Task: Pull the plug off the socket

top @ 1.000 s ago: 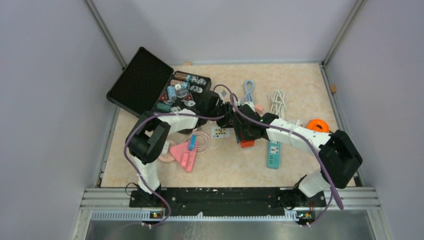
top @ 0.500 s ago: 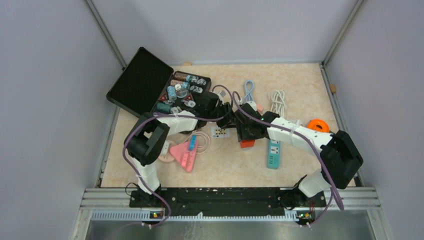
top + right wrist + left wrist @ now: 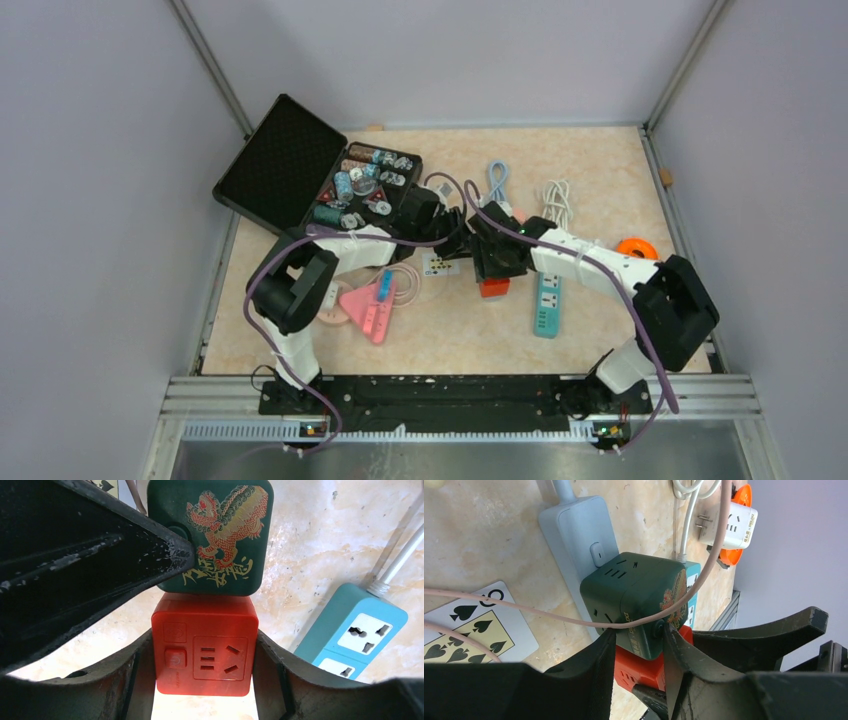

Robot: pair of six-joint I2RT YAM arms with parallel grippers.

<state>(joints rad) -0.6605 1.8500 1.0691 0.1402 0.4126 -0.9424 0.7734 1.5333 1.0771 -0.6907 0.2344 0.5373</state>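
Note:
A dark green cube socket (image 3: 639,600) with a gold and red dragon print (image 3: 225,525) has a red cube plug (image 3: 205,645) joined to its lower face. My left gripper (image 3: 639,632) is shut on the green cube, one finger on each side. My right gripper (image 3: 204,650) is shut on the red cube, with both fingers pressed flat against its sides. In the top view the two grippers meet at mid-table over the pair, and only the red cube (image 3: 493,288) shows under them. A left finger (image 3: 100,555) fills the upper left of the right wrist view.
A grey power strip (image 3: 574,530) and a playing card (image 3: 479,625) lie by the green cube. A teal power strip (image 3: 546,305) lies right of the red cube. An open black case (image 3: 300,170), a pink triangular block (image 3: 368,305), coiled cables (image 3: 555,200) and an orange reel (image 3: 634,247) surround them.
My right gripper has narrowed onto the red cube. Both wrists have stayed in place. The left grip has not changed.

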